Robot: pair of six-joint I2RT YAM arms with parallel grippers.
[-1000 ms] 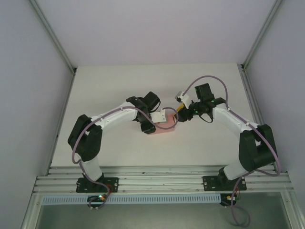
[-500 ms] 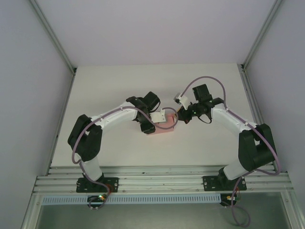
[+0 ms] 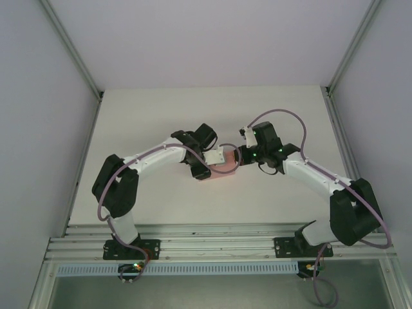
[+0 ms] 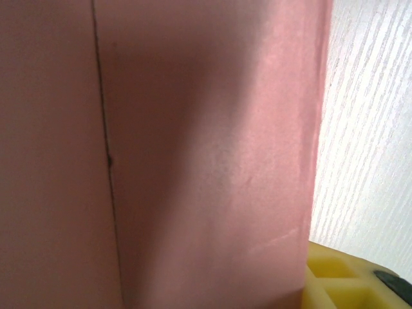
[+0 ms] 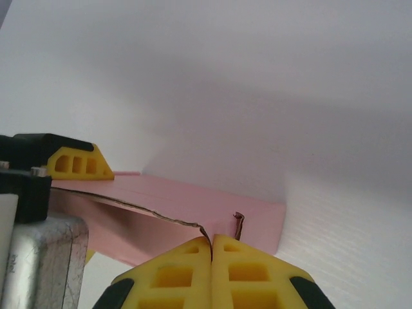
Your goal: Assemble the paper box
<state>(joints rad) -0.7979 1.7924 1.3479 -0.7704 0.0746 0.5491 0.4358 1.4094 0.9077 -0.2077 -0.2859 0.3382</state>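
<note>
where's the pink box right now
In the top view the box lies near the middle of the table, held by the left gripper at its left end, with the shut right gripper at its right edge.

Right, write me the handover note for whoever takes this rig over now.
Left claw: clamped on the pink box, around the middle of the table.
Right claw: shut, pinching the thin edge of the box's flap, tips at the box's near edge.
Done: the box is folded into a flat rectangular shape.
To do: the top panel's edge by the right claw looks lifted, with a small tab sticking up. It probably needs pressing or tucking shut. Whether the far end is closed can't be told.
</note>
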